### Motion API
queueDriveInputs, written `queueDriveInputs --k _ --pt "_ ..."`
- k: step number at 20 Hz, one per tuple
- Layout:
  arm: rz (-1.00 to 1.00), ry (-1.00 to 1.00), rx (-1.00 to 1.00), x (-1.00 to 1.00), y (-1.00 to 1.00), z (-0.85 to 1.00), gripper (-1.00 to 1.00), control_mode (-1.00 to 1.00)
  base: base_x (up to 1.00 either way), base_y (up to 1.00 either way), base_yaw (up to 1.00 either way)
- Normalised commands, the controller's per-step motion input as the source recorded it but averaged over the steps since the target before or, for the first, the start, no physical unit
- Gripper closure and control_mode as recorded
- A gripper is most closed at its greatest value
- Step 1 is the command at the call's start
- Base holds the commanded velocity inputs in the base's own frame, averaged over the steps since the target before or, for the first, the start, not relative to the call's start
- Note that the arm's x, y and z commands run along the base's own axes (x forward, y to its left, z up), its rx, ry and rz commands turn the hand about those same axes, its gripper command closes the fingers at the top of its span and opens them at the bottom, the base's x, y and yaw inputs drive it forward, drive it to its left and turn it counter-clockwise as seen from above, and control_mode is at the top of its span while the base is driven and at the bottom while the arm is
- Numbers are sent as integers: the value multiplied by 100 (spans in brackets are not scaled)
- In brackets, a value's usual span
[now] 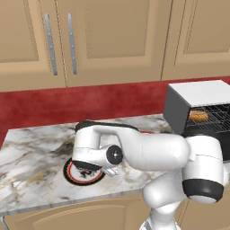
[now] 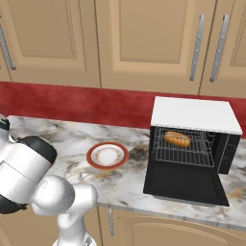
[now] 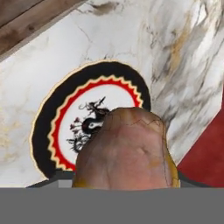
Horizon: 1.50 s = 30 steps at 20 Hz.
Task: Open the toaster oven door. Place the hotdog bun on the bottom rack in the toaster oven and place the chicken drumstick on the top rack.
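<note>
The gripper (image 1: pixel 92 170) hangs above the plate (image 3: pixel 48 131) near the counter's (image 1: pixel 31 152) front edge, jaws part closed on the drumstick (image 3: pixel 127 148), evidently lifted for the top rack; the bun (image 2: pixel 177 139) already lies inside the oven (image 2: pixel 194 115); door (image 2: pixel 185 185) down.

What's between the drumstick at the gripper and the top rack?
A low plate. The toaster oven door lies open and flat; between the chicken drumstick and the toaster oven the counter carries a low red-rimmed plate. The hotdog bun already lies on a rack inside, which level I can't tell.
</note>
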Motion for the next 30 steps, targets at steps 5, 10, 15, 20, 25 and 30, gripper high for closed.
queueDriveInputs --k 5,10,15,20,25,30 --pt "-49 15 20 -21 -13 68 100 -100 0 0 0" --pt "-42 15 24 -20 -8 71 100 -100 0 0 0" --pt "-47 19 33 -27 -16 64 100 -100 0 0 0" --pt "-51 23 34 -27 -16 60 100 -100 0 0 0" --pt "-58 33 28 -17 -9 54 100 -100 0 0 0" --pt "-54 40 31 -21 -12 49 100 -100 0 0 0"
